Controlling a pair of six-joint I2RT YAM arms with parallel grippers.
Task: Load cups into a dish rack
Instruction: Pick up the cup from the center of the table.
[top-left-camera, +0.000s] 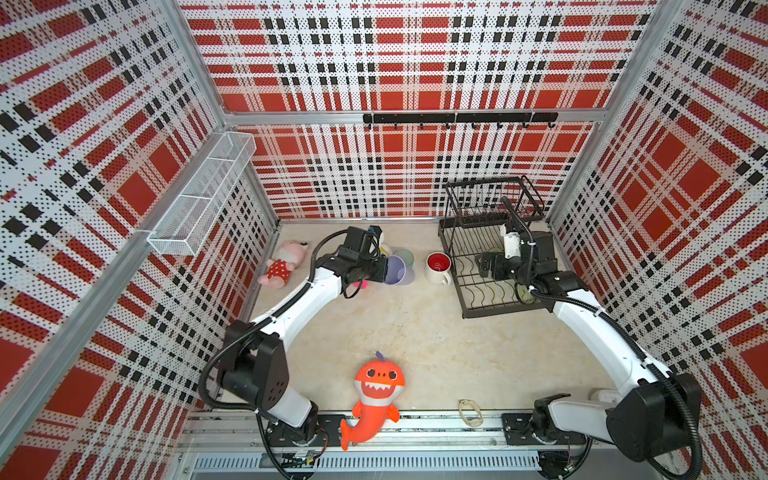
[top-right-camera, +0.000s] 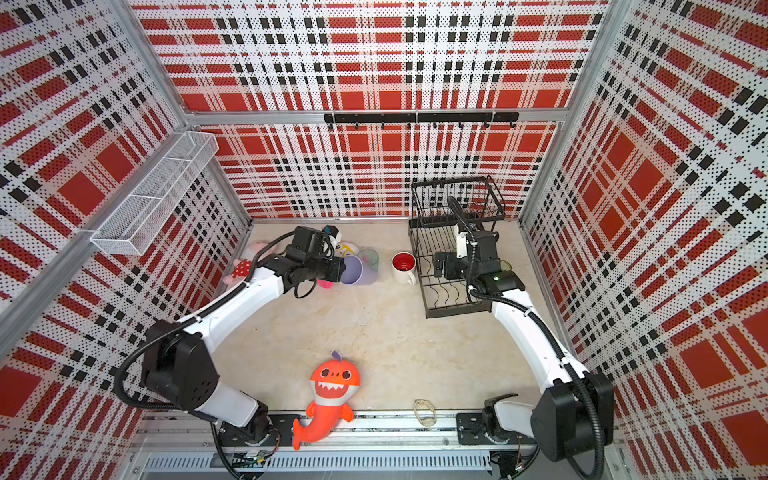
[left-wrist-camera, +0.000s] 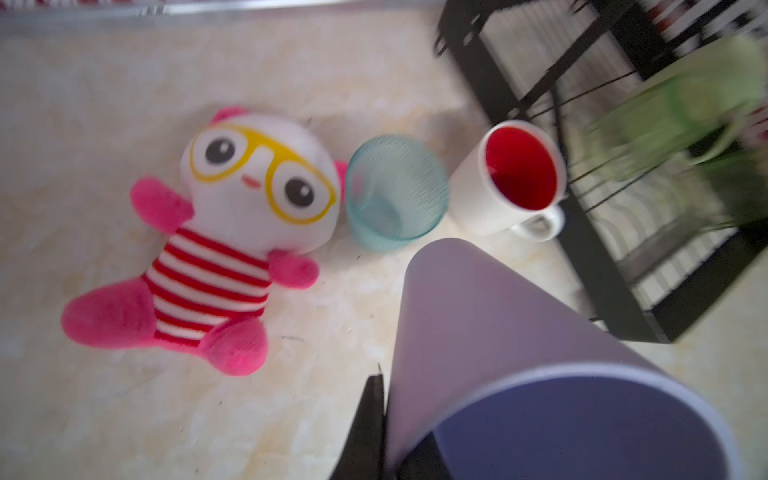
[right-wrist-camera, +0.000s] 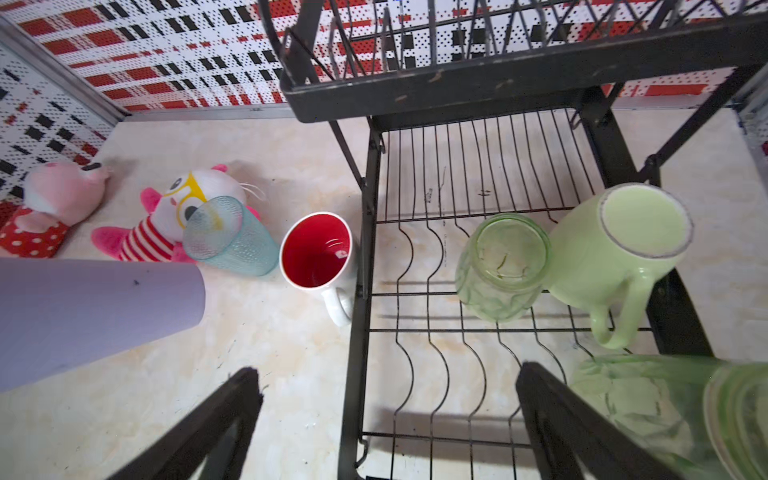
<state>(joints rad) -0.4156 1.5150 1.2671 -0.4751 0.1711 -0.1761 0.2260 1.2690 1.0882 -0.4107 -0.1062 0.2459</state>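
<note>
My left gripper (top-left-camera: 380, 270) (left-wrist-camera: 395, 440) is shut on the rim of the lavender cup (top-left-camera: 398, 270) (left-wrist-camera: 519, 332), one finger outside the wall and one inside. The cup is held on its side, left of the dish rack (top-left-camera: 458, 291) (right-wrist-camera: 498, 83). A teal cup (top-left-camera: 404, 257) (left-wrist-camera: 395, 199) and a white red-lined mug (top-left-camera: 438, 266) (right-wrist-camera: 318, 253) stand on the table beside it. My right gripper (top-left-camera: 484, 266) (right-wrist-camera: 390, 374) hangs open over the rack's lower tier. On that tier, a green tumbler (right-wrist-camera: 503, 266) and a pale-green mug (right-wrist-camera: 615, 249) sit upside down, and so does another green tumbler (right-wrist-camera: 665, 407).
A glasses-wearing plush (left-wrist-camera: 232, 232) lies against the teal cup, a pink plush (top-left-camera: 282, 262) by the left wall, an orange shark plush (top-left-camera: 376, 390) at the front edge. A white mesh basket (top-left-camera: 203, 187) hangs on the left wall, a black hook rail (top-left-camera: 457, 118) on the back wall.
</note>
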